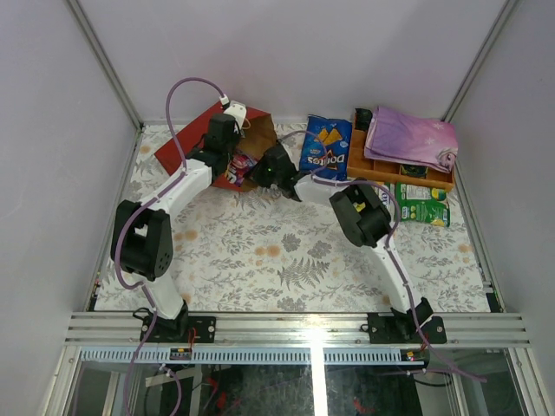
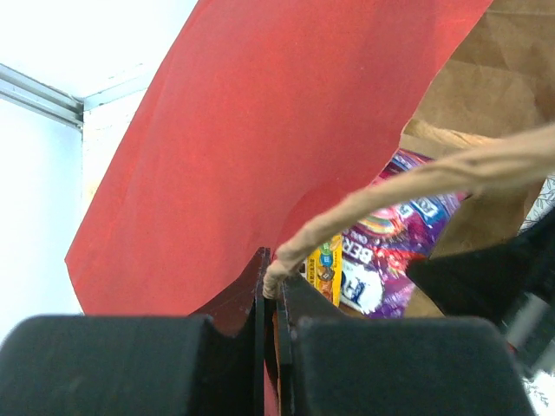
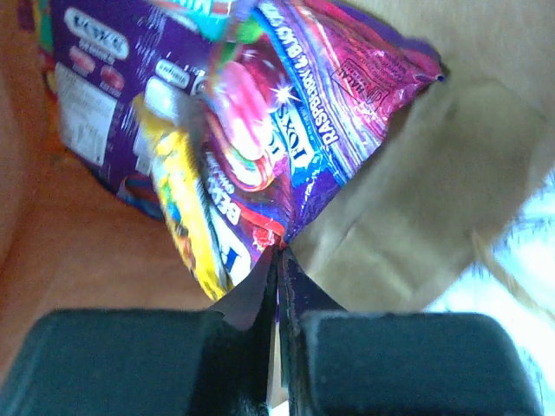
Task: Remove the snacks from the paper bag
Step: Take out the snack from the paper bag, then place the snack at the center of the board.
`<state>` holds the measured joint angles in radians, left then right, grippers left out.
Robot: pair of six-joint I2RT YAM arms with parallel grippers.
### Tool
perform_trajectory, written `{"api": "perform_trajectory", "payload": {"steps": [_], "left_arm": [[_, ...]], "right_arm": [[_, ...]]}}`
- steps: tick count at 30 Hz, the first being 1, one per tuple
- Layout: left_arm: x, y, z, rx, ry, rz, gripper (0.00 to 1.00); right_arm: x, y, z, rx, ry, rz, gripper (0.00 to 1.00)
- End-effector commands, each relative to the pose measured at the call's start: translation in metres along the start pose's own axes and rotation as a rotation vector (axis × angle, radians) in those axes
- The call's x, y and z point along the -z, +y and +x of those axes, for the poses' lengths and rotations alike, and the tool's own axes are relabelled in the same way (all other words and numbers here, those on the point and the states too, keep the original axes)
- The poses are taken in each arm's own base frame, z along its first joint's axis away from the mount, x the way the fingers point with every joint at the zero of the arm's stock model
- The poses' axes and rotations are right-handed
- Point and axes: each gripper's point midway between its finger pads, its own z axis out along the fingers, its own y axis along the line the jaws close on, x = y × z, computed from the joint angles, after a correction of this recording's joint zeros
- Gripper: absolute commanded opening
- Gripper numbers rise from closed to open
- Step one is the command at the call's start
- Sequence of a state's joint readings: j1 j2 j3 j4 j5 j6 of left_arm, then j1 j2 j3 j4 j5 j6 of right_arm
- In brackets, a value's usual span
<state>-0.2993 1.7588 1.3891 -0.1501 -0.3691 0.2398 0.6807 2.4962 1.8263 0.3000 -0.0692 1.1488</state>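
Observation:
The paper bag [image 1: 192,139], red outside and brown inside, lies at the back left with its mouth toward the right. My left gripper [image 1: 238,128] is shut on its string handle [image 2: 408,186] and holds the mouth up [image 2: 274,276]. Inside lie snacks: a purple Fox's packet [image 3: 286,95] and a small yellow pack [image 3: 178,204]. My right gripper [image 1: 254,171] reaches into the mouth, shut on the purple packet's lower corner [image 3: 283,253]. A blue Doritos bag [image 1: 325,144] and a green pack [image 1: 422,204] lie outside on the table.
An orange wooden tray [image 1: 377,167] stands at the back right with a folded purple cloth [image 1: 412,137] on it. White walls close in the table on three sides. The right arm's elbow [image 1: 360,212] hangs over the middle of the flowered tablecloth.

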Motion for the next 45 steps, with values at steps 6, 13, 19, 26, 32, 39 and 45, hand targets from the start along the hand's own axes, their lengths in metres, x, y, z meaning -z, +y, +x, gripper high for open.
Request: {"api": "perform_trajectory", "payload": {"steps": [6, 13, 19, 26, 32, 39, 45], "left_arm": [[-0.004, 0.009, -0.003, 0.033, -0.008, -0.039, 0.00], [-0.005, 0.008, 0.000, 0.030, 0.000, -0.035, 0.00], [-0.006, 0.010, 0.000, 0.029, 0.002, -0.041, 0.00], [-0.007, 0.011, 0.002, 0.028, 0.008, -0.045, 0.00], [-0.009, 0.007, 0.004, 0.028, 0.016, -0.031, 0.00], [-0.007, 0.006, 0.002, 0.032, 0.009, -0.020, 0.00], [-0.007, 0.006, 0.002, 0.027, 0.013, -0.019, 0.00]], "right_arm": [[0.122, 0.096, -0.034, 0.160, -0.102, -0.141, 0.00], [0.191, 0.042, -0.035, 0.201, -0.131, -0.009, 0.00], [0.276, -0.016, -0.014, 0.281, -0.129, 0.086, 0.00], [0.391, -0.105, -0.006, 0.375, -0.196, 0.365, 0.00], [0.458, -0.149, -0.026, 0.279, -0.391, 0.583, 0.00], [0.475, -0.183, -0.025, 0.154, -0.468, 0.724, 0.00], [0.485, -0.208, -0.016, 0.042, -0.499, 0.818, 0.73]]}}
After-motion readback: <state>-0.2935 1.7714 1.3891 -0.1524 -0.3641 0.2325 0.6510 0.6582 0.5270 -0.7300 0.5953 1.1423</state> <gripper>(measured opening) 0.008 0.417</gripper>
